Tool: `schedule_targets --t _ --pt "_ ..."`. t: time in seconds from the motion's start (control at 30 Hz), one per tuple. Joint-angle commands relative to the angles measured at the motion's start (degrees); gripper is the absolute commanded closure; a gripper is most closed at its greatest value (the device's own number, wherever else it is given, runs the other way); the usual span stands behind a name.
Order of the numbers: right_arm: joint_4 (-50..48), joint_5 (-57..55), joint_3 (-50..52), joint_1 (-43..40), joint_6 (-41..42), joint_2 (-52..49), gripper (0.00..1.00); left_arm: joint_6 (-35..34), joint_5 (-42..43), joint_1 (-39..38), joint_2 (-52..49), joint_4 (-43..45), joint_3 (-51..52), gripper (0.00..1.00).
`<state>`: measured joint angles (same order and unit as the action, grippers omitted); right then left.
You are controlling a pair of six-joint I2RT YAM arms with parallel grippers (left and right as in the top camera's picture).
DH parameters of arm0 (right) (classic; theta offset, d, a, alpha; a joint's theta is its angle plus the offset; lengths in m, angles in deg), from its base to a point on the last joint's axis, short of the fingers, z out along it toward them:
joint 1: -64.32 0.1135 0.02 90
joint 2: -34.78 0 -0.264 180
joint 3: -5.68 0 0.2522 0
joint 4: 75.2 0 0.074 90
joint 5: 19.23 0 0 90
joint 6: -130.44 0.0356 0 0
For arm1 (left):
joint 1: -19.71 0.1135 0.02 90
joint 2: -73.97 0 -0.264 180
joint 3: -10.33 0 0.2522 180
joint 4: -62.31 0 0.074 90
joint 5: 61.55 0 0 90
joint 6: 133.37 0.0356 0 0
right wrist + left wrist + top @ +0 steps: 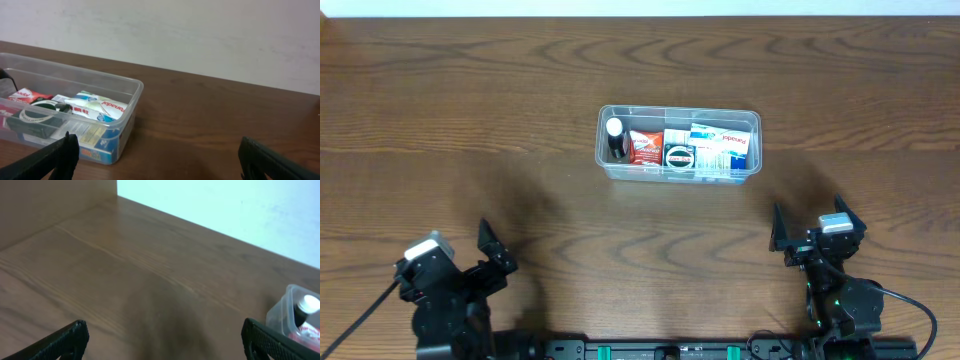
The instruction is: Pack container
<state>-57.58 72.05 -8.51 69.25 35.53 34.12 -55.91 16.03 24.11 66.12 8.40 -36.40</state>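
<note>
Currently left gripper (492, 248) and right gripper (810, 225) open, empty, lower frame. Risk: container (680, 108) looks full; a nudge could slide it.

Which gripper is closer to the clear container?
Right. The right gripper sits off the right end of the container, toward the robot; the left gripper is farther, off its left end.

Even, soft light; faint shadows; left wrist view blurry.
</note>
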Motion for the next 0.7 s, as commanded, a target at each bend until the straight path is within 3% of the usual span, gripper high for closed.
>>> schedule_targets --t 0.0,0.33,0.67 --pt "0.28 -0.42 0.11 -1.01 -0.74 0.31 0.01 -5.18 -0.02 0.02 2.64 4.44 5.64 0.02" --pt "0.28 -0.42 0.11 -1.01 -0.74 0.31 0.01 -7.04 5.03 0.02 4.7 31.8 22.69 0.02" --pt "0.31 -0.42 0.11 -1.01 -0.74 0.31 0.01 -1.84 9.51 -0.46 4.74 36.26 27.96 0.02"
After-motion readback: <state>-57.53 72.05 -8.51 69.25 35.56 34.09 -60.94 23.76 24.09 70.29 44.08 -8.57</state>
